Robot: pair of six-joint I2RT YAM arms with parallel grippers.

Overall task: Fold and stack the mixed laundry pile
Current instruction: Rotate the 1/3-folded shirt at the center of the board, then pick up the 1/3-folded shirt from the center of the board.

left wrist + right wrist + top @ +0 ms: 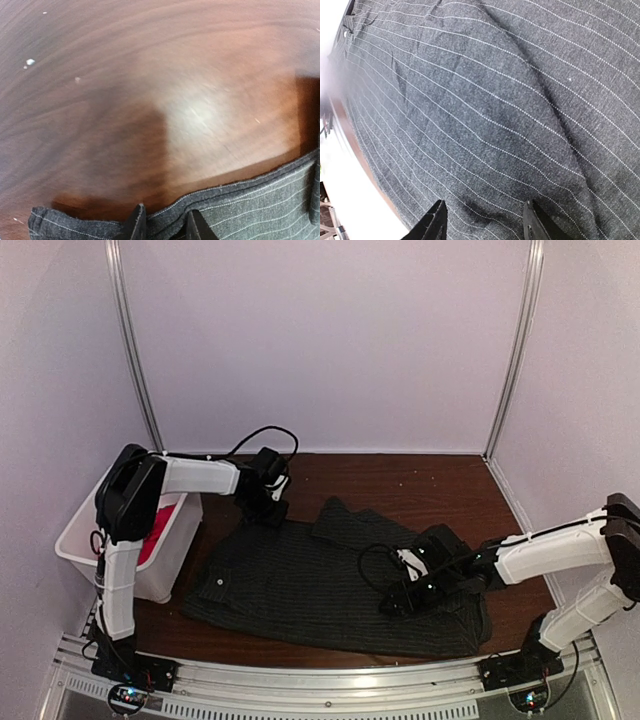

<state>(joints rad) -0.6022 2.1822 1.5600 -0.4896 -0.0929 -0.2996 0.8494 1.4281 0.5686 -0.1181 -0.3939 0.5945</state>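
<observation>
Desk (420,485), top view: pinstriped shirt (290,590) lies spread flat across the middle. Its long axis runs left to right and drops a little toward the near right corner. One sleeve points away to the far side near the middle, and a second bunched part lies at the far right. Cannot tell which end carries the collar.

Red T-shirt (160,530) is in the white bin (160,580) at the left edge, well apart from the pinstriped shirt.

Left gripper (272,508) is at the shirt's far left corner. In the left wrist view the left gripper (165,225) has its fingers either side of the stitched edge of the shirt (260,205), with fabric in the gap and bare desk (150,100) beyond. Cannot tell whether the cloth is clamped or only straddled.

Right gripper (400,602) is low over the shirt's right half. In the right wrist view the right gripper (485,225) has its jaws spread apart with nothing pinched. The shirt (495,100) fills the view, with a small dark pucker between the tips.
</observation>
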